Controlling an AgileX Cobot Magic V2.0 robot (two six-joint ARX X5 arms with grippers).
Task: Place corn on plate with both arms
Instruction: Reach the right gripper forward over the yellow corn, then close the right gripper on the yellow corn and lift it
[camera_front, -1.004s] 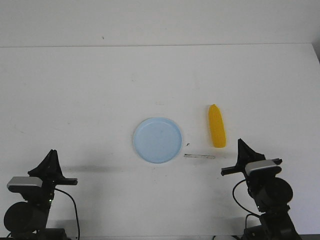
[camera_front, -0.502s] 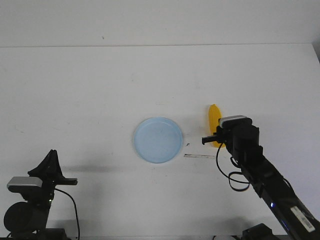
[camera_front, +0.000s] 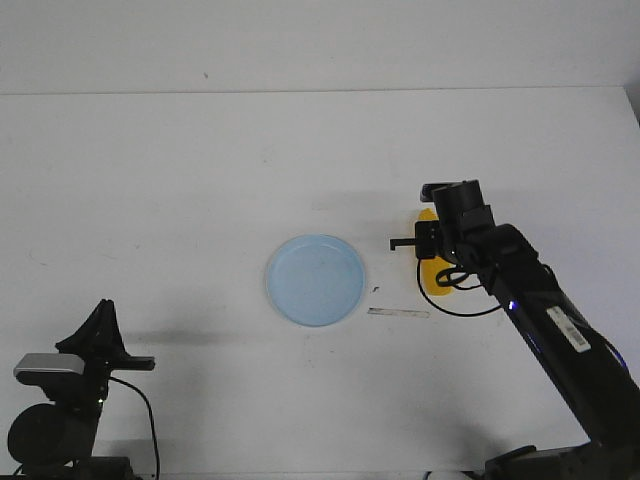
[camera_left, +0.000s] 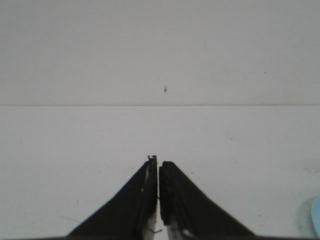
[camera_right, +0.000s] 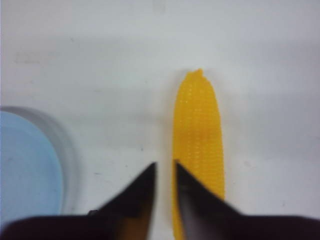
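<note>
In the front view we see a round pale-blue shallow plate (camera_front: 315, 279) lying just below the centre of the frame on a plain white table (camera_front: 180, 180). To its right, apart from its rim, a bright yellow finely ribbed corn cob (camera_front: 434, 277) lies on the table, mostly covered by the wrist of the black jointed right arm (camera_front: 545, 320), which reaches in from the lower right corner. Between plate and cob, slightly lower in the frame, sits a thin pale strip (camera_front: 398, 313) on the table surface.

In the right wrist view the cob (camera_right: 200, 145) runs up the middle right of the frame with its tapered tip upward, and the plate's edge (camera_right: 30, 165) shows at the lower left. The right gripper (camera_right: 165, 172) has its two dark fingers nearly together, with only a narrow slit between them and nothing in it; one fingertip (camera_right: 182, 172) overlaps the cob's left flank, though we cannot tell whether it touches.

The left arm (camera_front: 65, 385) sits folded in the lower left corner of the front view. In its wrist view the left gripper (camera_left: 158, 167) is closed finger against finger, holding nothing, above bare table.
</note>
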